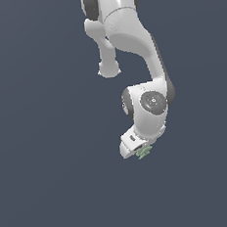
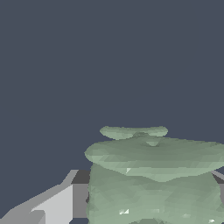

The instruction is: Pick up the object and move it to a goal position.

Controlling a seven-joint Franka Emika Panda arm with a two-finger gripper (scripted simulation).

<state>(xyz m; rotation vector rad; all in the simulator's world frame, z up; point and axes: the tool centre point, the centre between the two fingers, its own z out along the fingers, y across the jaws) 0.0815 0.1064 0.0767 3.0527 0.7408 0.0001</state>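
Filling my wrist view, the pale green object (image 2: 155, 179) sits between my gripper (image 1: 139, 151) fingers (image 2: 57, 203), apparently pinched shut on its blocky lower body, and I judge it light, stiff and jagged enough not to slip.

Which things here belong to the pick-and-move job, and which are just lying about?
Belongs to the job:
- pale green lump, sitting at the claw's tip; in the wrist view it fills the lower frame
- claw, white, with a finger showing on each side of the lump, the right one only partly

Just lying about:
- nothing else shows, only the plain dark grey surface; no goal marker is visible
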